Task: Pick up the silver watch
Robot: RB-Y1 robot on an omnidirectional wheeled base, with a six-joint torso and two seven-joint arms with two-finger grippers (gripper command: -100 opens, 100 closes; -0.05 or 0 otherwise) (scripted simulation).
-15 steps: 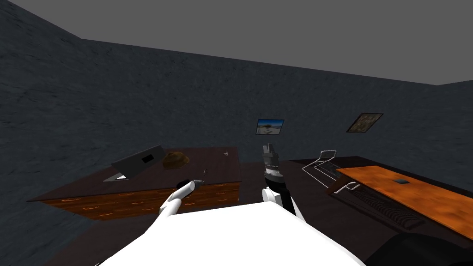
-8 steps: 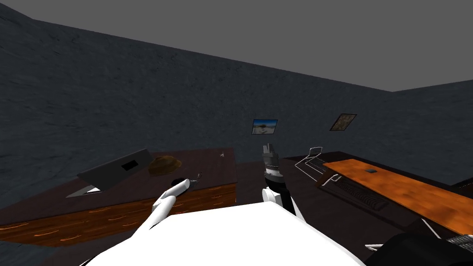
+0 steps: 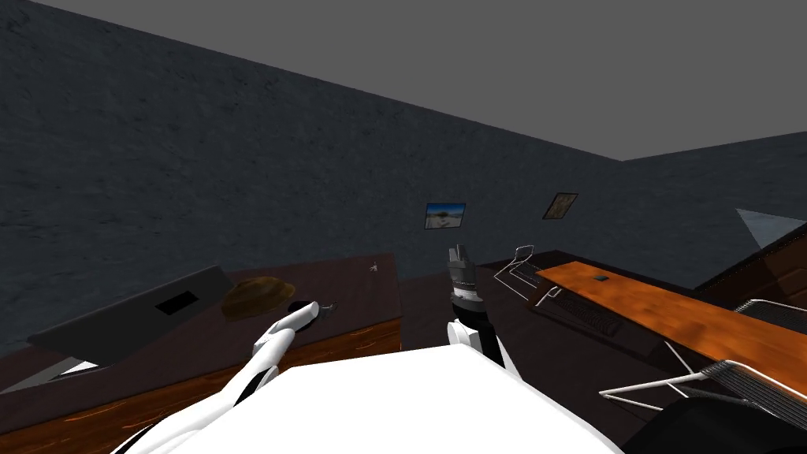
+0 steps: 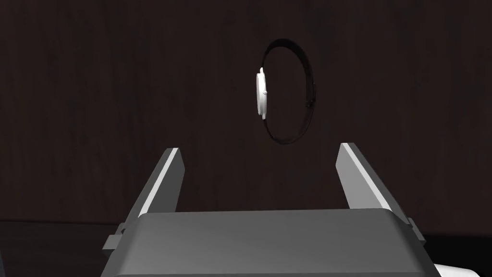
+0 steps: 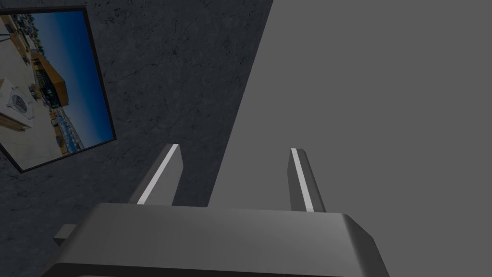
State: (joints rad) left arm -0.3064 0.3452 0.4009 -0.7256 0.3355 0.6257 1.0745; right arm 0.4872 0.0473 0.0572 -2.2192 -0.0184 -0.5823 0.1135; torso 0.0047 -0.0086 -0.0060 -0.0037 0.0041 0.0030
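The watch [image 4: 262, 94] has a white round face and a thin dark strap looped behind it. It stands on edge on a dark brown surface, a short way beyond my left gripper [image 4: 259, 151]. That gripper is open, with nothing between its fingers [image 4: 166, 175]. In the head view the left gripper [image 3: 325, 306] reaches over the dark top of a wooden dresser [image 3: 358, 288], near its front edge. My right gripper [image 3: 459, 258] is raised upright to the right of the dresser, and it stands open [image 5: 235, 150] and empty.
On the dresser lie a brown hat [image 3: 252, 293], a dark grey slanted panel [image 3: 134, 311] and a small pale item [image 3: 375, 266] at the far corner. An orange-topped table [image 3: 670, 311] and wire chairs [image 3: 516, 268] stand to the right.
The whole head picture has slid left and the dresser looms larger, so I have moved. My left arm stays stretched over the dresser top. The right arm holds its pose.
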